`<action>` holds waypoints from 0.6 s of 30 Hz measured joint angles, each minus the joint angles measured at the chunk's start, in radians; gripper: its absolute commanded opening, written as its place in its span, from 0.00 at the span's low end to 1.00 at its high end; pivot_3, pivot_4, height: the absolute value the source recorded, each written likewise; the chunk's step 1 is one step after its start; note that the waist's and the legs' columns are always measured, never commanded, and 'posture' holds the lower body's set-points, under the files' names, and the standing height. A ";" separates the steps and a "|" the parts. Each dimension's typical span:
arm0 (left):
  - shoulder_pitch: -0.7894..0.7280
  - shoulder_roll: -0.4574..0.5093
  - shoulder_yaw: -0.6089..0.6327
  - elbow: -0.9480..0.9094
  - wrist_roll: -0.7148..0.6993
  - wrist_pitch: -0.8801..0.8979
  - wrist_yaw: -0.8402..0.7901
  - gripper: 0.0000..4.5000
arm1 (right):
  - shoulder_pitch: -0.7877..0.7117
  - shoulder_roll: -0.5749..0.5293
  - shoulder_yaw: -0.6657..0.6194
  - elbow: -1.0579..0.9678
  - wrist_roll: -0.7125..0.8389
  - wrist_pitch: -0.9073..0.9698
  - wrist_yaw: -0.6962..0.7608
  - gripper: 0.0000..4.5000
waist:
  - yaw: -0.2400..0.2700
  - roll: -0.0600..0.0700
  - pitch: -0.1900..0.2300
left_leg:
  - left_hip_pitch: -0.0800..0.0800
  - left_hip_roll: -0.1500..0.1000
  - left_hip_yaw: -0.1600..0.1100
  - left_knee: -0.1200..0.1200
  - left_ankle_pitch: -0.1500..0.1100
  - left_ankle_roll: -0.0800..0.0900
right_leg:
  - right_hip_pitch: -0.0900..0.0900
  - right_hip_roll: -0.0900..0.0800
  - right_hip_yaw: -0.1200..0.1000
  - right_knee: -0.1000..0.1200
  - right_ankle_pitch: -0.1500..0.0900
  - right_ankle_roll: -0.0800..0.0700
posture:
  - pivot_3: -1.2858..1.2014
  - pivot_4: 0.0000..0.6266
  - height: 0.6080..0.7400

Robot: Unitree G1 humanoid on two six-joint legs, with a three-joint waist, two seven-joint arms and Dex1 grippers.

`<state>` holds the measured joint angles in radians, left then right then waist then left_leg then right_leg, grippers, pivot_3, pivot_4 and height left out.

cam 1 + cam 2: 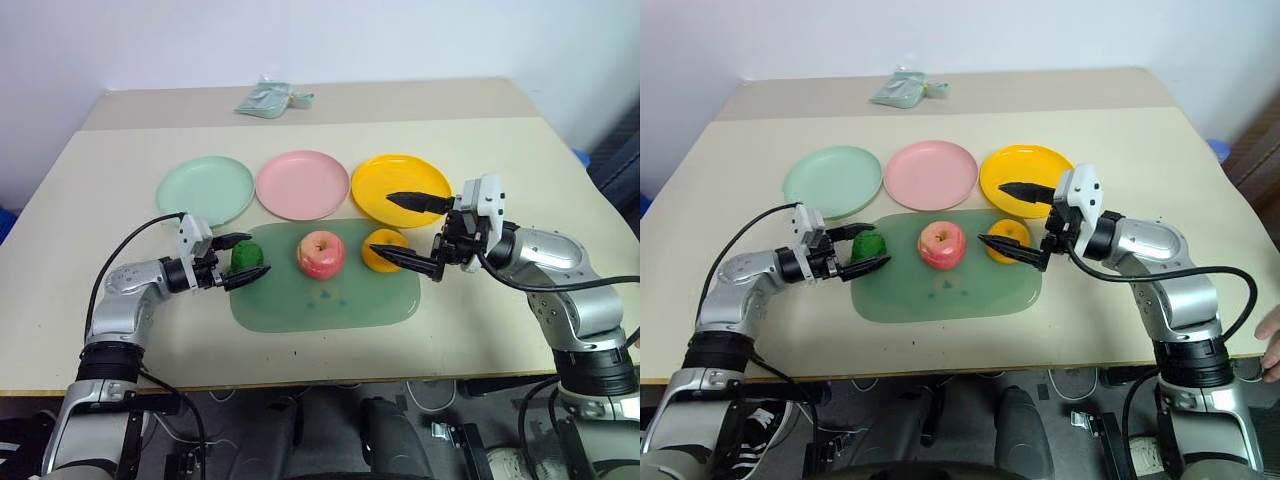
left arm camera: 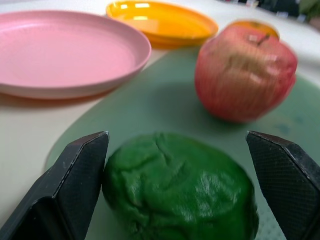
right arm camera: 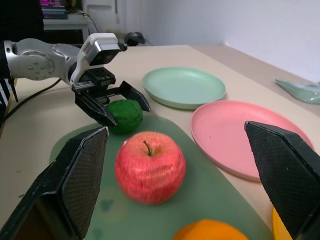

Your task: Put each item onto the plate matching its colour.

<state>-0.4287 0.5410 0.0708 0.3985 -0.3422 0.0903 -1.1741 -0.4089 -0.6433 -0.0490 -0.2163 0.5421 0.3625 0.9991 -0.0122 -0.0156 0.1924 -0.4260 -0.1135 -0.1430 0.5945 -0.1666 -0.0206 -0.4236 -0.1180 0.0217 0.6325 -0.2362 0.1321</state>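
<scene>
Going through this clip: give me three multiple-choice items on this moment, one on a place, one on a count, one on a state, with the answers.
1. Where does the apple lie?
A. on the pink plate
B. on the green mat, between the dark green fruit and the orange
C. on the bare table beside the packet

2. How many round plates stand behind the mat?
A. two
B. three
C. four

3. How is the left gripper at the dark green fruit?
A. open, a finger on either side of it
B. shut on it and lifted
C. far off over the yellow plate

Answers:
1 B, the apple sits mid-mat with the orange at its other side.
2 B, mint green plate, pink plate, yellow-orange plate.
3 A, the left wrist view shows both fingers apart beside the fruit, which rests on the mat.
</scene>
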 measured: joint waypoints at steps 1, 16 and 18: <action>-0.001 0.000 -0.007 0.011 0.010 -0.007 0.008 0.88 | 0.002 0.000 0.000 0.000 -0.001 0.000 -0.001 1.00 | 0.000 0.000 0.000 | 0.000 0.000 0.000 0.000 0.000 0.000 | 0.000 0.000 0.000 0.000 0.000 0.000 | 0.52 0.24 1.00; -0.118 -0.008 0.086 0.071 0.004 -0.047 0.168 0.67 | -0.008 -0.003 -0.001 -0.005 -0.006 0.003 -0.005 1.00 | 0.001 0.000 0.000 | 0.000 0.000 0.000 0.001 0.000 0.000 | 0.000 0.000 0.000 0.000 0.000 0.001 | 0.52 0.24 1.00; -0.168 -0.019 0.106 0.114 0.012 -0.057 0.249 0.67 | -0.030 0.018 -0.001 -0.005 0.007 0.012 -0.013 1.00 | 0.001 0.000 0.000 | 0.000 0.000 0.000 0.001 0.000 0.000 | 0.000 0.000 0.000 0.000 0.001 0.002 | 0.52 0.24 1.00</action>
<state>-0.5963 0.5221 0.1772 0.5123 -0.3298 0.0330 -0.9247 -0.4388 -0.6251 -0.0502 -0.2211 0.5488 0.3748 0.9864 -0.0113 -0.0157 0.1924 -0.4261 -0.1138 -0.1433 0.5952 -0.1666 -0.0205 -0.4233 -0.1179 0.0215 0.6322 -0.2350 0.1343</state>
